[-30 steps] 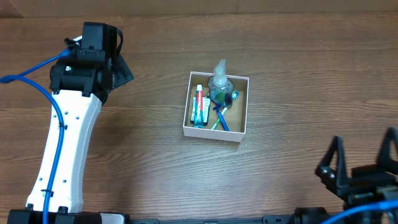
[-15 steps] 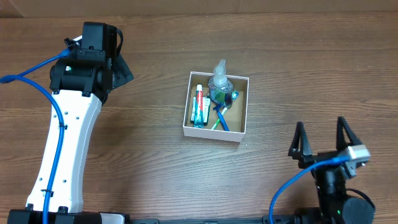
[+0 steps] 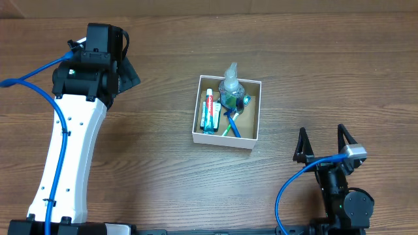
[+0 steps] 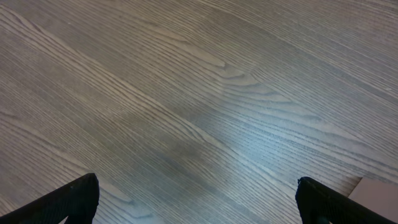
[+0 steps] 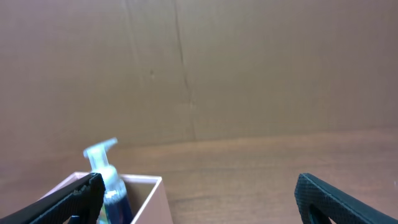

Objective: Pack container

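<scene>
The container is a shallow square cardboard box with white walls at the table's middle. Inside lie a toothpaste tube, a clear pump bottle with green liquid and a blue toothbrush. The right wrist view shows the box's rim and the bottle's pump at lower left. My right gripper is open and empty at the front right, well clear of the box. My left gripper is open and empty over bare wood at the far left; its fingers are hidden under the arm in the overhead view.
The left arm's white link runs along the table's left side with a blue cable. A cardboard wall stands behind the table. A pale box corner shows at the left wrist view's lower right edge.
My right arm has swung down and leftward near the front right edge, its open fingers now pointing toward the box. The left arm and the box's contents have not moved.
</scene>
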{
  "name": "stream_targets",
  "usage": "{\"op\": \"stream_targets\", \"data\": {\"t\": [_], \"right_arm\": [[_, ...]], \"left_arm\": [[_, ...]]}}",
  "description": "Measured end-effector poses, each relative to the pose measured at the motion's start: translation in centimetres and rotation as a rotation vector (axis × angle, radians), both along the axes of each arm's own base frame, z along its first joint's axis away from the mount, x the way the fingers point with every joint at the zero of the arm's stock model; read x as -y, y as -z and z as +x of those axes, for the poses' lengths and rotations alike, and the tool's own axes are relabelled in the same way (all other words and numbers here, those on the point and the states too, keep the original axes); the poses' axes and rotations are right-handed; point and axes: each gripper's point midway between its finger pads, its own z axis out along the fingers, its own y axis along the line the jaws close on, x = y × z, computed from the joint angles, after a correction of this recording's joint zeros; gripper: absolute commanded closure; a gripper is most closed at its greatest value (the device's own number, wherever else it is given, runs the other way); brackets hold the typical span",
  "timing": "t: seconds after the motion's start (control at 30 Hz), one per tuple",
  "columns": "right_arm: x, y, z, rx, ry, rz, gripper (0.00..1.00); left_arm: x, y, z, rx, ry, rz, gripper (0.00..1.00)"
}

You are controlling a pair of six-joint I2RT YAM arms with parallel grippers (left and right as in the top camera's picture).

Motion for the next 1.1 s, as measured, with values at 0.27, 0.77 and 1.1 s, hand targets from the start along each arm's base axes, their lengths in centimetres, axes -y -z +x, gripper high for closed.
{"op": "stream_targets", "data": {"t": [0.27, 0.77, 1.1], "right_arm": [[0.1, 1.2, 0.3, -0.021, 0.006, 0.0, 0.0], [0.4, 4.5, 0.6, -0.116, 0.025, -0.003, 0.0], [0.5, 4.8, 0.6, -0.125, 0.027, -0.004, 0.0]], "left_arm": [[0.0, 0.0, 0.0, 0.0, 0.0, 0.0, 0.0], [0.0, 0.0, 0.0, 0.0, 0.0, 0.0, 0.0], [0.0, 0.0, 0.0, 0.0, 0.0, 0.0, 0.0]]}}
